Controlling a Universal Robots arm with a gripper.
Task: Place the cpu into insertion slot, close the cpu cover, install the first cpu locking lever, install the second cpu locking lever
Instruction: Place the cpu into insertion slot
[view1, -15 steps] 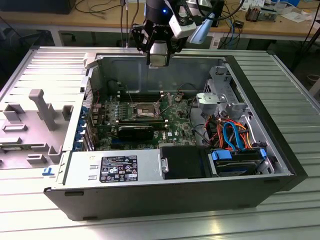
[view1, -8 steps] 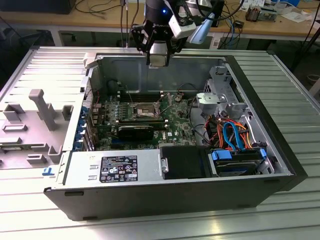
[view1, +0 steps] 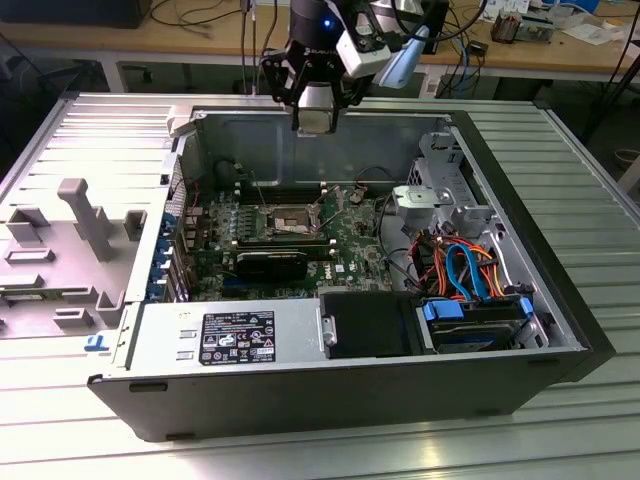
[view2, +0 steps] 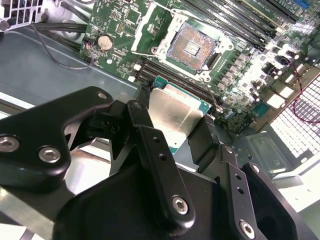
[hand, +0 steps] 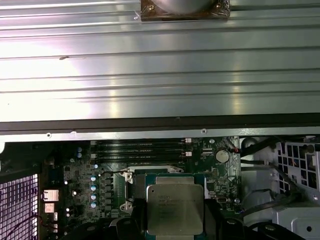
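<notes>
My gripper (view1: 318, 122) hangs above the rear wall of the open computer case, shut on the cpu (view2: 175, 112), a flat silver-grey square pinched between its black fingers (view2: 150, 145). The first wrist view shows the cpu (hand: 175, 207) in front of the board. The insertion slot (view2: 192, 45) lies well below on the green board with its dark contact field bare, and it sits mid-board in the exterior view (view1: 290, 222). A silvery frame, apparently the cpu cover (view1: 338, 200), stands tilted up at the slot's side toward the exterior view's right. Thin wire levers rise beside the slot.
Long black memory slots (hand: 140, 147) run between the slot and the case wall. A black block (view1: 272, 265) lies in front of the slot. The power supply (view1: 230, 335) and a drive with blue and orange cables (view1: 470, 290) fill the front. A grey plastic shroud (view1: 60, 240) rests on the ribbed table.
</notes>
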